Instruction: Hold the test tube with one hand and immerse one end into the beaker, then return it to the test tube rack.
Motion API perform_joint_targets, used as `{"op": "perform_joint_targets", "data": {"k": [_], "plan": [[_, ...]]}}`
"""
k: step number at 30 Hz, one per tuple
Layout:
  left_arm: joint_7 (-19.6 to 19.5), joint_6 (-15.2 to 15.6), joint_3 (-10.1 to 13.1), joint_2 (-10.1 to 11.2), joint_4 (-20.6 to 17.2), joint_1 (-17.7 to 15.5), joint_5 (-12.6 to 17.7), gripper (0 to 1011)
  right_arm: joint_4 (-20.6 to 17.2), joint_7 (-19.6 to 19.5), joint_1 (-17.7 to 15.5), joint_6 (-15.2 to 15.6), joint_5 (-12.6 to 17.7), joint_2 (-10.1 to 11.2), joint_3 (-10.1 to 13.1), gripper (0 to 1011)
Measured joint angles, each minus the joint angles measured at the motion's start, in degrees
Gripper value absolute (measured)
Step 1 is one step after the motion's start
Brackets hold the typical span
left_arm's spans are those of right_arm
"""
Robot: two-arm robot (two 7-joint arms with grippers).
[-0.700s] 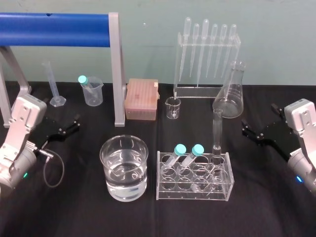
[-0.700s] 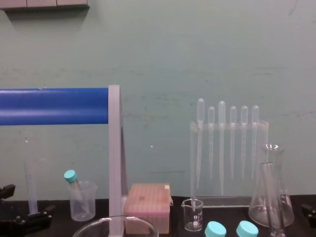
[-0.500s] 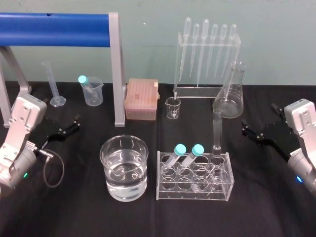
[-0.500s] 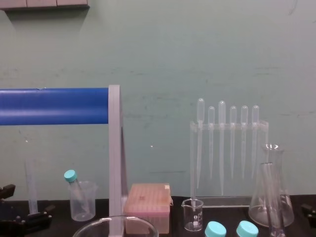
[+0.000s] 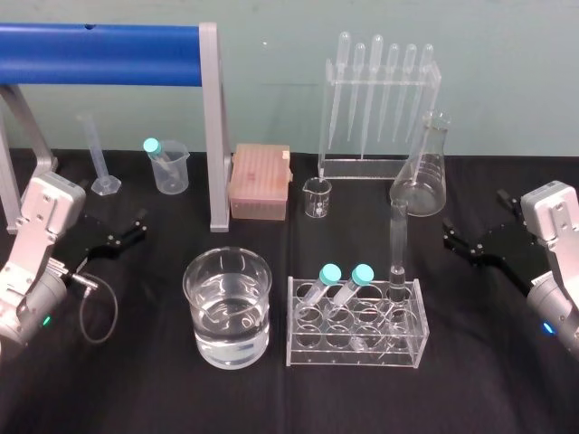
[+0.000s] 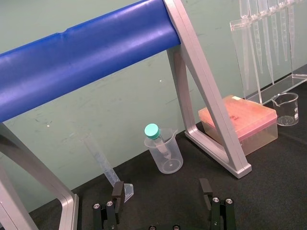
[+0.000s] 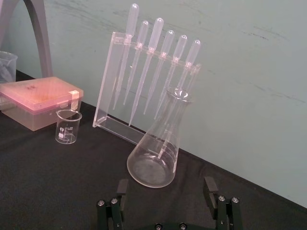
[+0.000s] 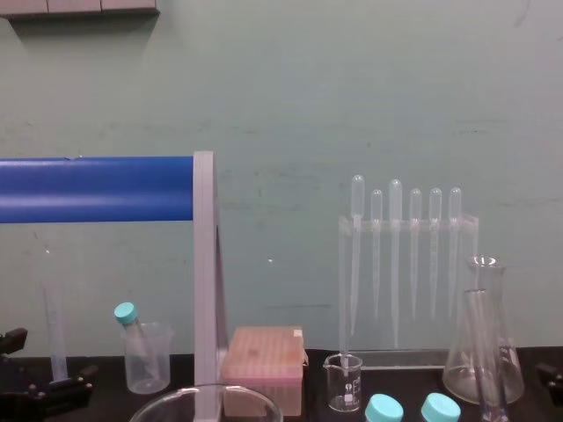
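The test tube [image 5: 398,237] stands upright in the back right hole of the clear test tube rack [image 5: 357,354], with nothing holding it; the chest view shows it as a slim tube [image 8: 479,360] in front of the flask. Left of the rack stands the wide beaker [image 5: 201,316], partly filled with clear liquid. My right gripper [image 5: 470,244] hovers open and empty to the right of the rack, facing the conical flask in the right wrist view [image 7: 166,188]. My left gripper [image 5: 113,237] is open and empty at the far left, as the left wrist view [image 6: 161,191] also shows.
Two teal-capped tubes [image 5: 344,280] lean in the rack. Behind stand a conical flask [image 5: 421,172], a dropper stand [image 5: 378,99], a small glass beaker [image 5: 317,197], a pink tip box [image 5: 261,183], a plastic beaker [image 5: 169,165], a graduated cylinder [image 5: 98,154] and a blue-barred frame [image 5: 213,127].
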Motion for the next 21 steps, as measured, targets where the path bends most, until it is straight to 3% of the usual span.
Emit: {"op": "perform_joint_targets", "data": {"k": [21], "plan": [[0.00,0.00,0.00,0.00,0.00,0.00,0.00,1000,0.00,0.00,0.00,0.00,0.00,0.00,0.00,1000]]}}
